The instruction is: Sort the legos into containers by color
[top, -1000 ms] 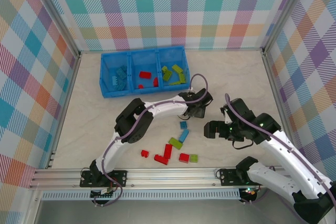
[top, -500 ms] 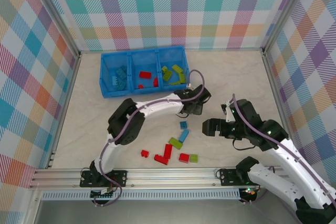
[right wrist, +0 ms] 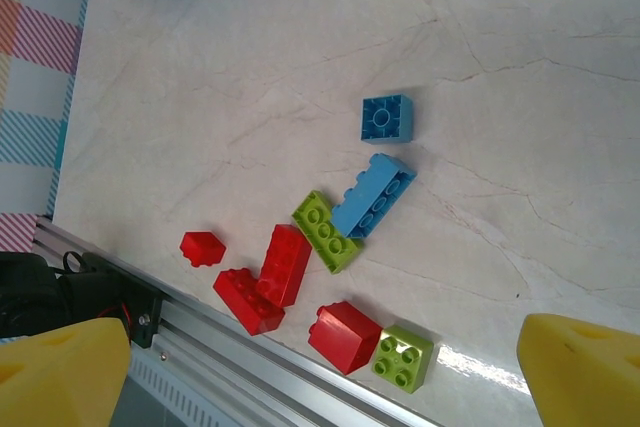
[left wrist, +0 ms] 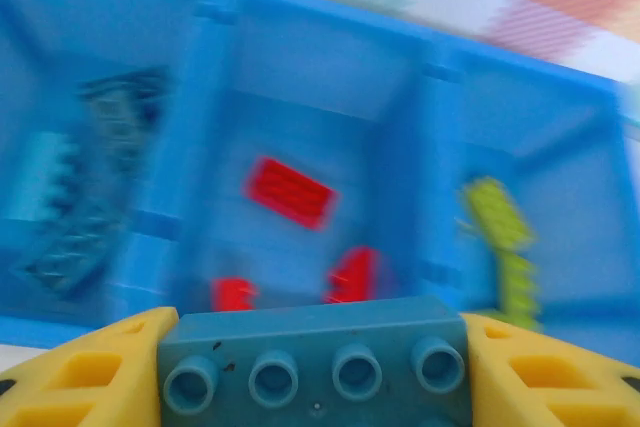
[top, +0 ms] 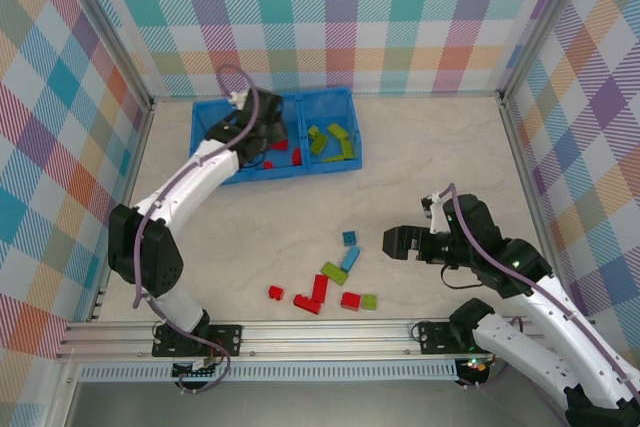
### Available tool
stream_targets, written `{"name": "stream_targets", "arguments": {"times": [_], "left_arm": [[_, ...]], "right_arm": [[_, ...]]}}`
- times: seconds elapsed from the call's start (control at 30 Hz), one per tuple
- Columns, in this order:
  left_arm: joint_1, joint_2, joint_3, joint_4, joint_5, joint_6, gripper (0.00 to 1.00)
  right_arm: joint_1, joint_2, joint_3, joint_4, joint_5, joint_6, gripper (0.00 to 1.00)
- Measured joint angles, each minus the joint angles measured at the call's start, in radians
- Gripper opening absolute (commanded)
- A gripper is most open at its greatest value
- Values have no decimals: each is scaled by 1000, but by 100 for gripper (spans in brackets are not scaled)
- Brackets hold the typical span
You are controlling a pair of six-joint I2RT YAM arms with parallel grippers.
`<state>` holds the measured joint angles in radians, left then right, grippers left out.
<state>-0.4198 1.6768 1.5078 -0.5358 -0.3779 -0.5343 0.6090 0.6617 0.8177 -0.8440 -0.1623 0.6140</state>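
Observation:
My left gripper hovers over the blue bin tray, shut on a teal-blue four-stud brick between its yellow fingers. Below it the tray holds blue bricks in the left compartment, red bricks in the middle and lime green bricks on the right. My right gripper stands open above the table, just right of the loose pile. That pile includes a small blue square brick, a long blue brick, a green brick and red bricks.
More loose bricks lie near the front rail: a small red one, a red block and a green square. Checked walls enclose the table on three sides.
My left arm swung from the table's middle back and left to over the bin, carrying the blue brick. My right gripper edged slightly left toward the pile.

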Motion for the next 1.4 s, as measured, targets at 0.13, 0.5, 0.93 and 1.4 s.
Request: {"name": "stream_targets", "arguments": {"times": [0.13, 0.5, 0.93, 1.4], "left_arm": [[110, 36, -25, -11, -29, -21, 52], [248, 175, -11, -10, 16, -61, 75], [191, -103, -107, 12, 146, 18, 79], [-435, 48, -235, 18, 324, -18, 77]], "right_arm": [[0, 0, -6, 5, 0, 0, 100], [0, 17, -6, 21, 0, 8, 100], [0, 77, -6, 63, 24, 8, 100], [0, 29, -40, 142, 45, 7, 100]]}}
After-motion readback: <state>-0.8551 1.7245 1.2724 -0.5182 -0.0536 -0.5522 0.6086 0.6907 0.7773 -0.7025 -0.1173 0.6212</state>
